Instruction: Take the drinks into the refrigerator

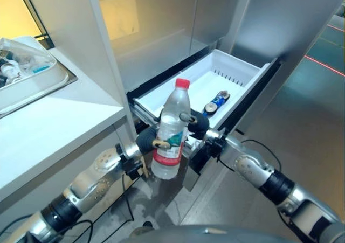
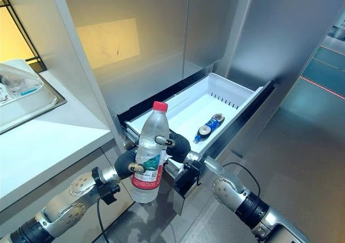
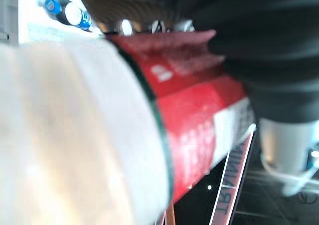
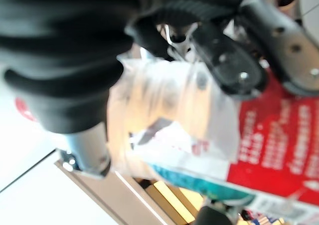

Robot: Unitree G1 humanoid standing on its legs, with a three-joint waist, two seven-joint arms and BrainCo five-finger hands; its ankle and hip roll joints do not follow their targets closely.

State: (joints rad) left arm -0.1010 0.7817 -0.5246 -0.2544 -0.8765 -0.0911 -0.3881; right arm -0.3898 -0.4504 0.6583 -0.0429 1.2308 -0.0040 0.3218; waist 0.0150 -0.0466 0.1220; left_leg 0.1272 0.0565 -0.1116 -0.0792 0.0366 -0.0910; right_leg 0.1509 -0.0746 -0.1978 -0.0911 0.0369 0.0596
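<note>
- Holding the water bottle (image 1: 171,130) upright at the centre of the frame, red cap up, red label near its lower half, just in front of the near edge of the open drawer (image 1: 245,70).
- My left hand (image 1: 146,140) is spread open round the bottle from the lower left, a dark-tipped finger lying across the label.
- My right hand (image 1: 195,123) comes in from the lower right and wraps the bottle's other side, a fingertip pressed on the clear body above the label; only my right hand grips this 1 bottle.
- Behind it, the white drawer runs toward the upper right of the frame, and 1 small bottle (image 1: 214,102) with a blue label already lies on its side there.
- At the left edge, a white counter (image 1: 48,130) carries a metal tray (image 1: 51,87) of odds and ends, well apart from my work.
- To do this step well, I judge I should carry the bottle forward over the drawer's front wall, keep it clear of the rim, and lower it onto the bare white floor beside the lying bottle, not on top of it.
- The bottle looks thin-walled, so I would squeeze lightly and let go only once it rests steady.
</note>
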